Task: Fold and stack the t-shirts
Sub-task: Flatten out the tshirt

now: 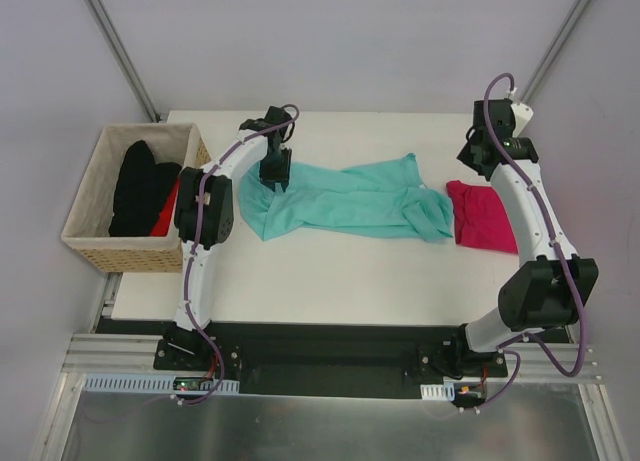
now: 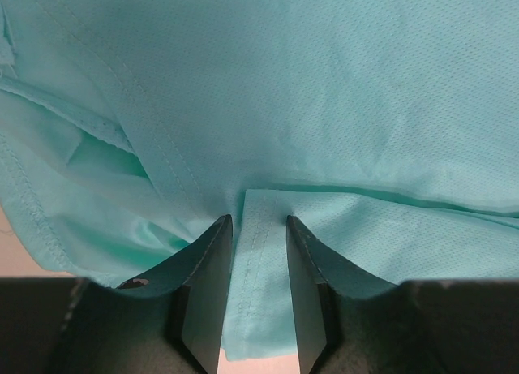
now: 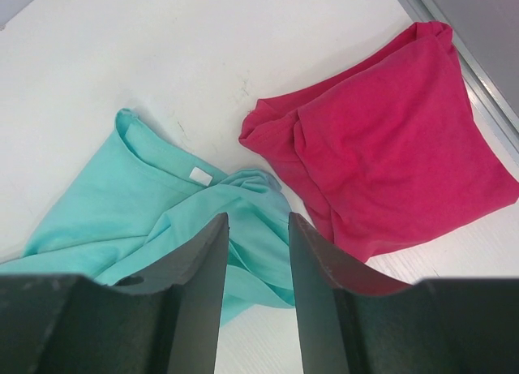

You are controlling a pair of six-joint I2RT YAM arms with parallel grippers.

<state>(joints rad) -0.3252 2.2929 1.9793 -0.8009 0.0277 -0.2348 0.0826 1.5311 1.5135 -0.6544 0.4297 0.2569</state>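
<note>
teal t-shirt (image 1: 350, 201) lies long axis left-right; left gripper (image 2: 259, 221) at its left end, jaws parted astride cloth (loose, we judge); right gripper (image 3: 258, 220) parted, empty, over right end.

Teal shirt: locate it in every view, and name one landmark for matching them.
Top external: teal shirt spread across the table's middle, its right end beside the pink shirt.
Left wrist: fills nearly the whole picture; a hemmed edge lies between the left gripper's tips.
Right wrist: lower left, white tag showing.
Landmark: the pink shirt, in the top and right wrist views; absent from the left wrist view.
</note>
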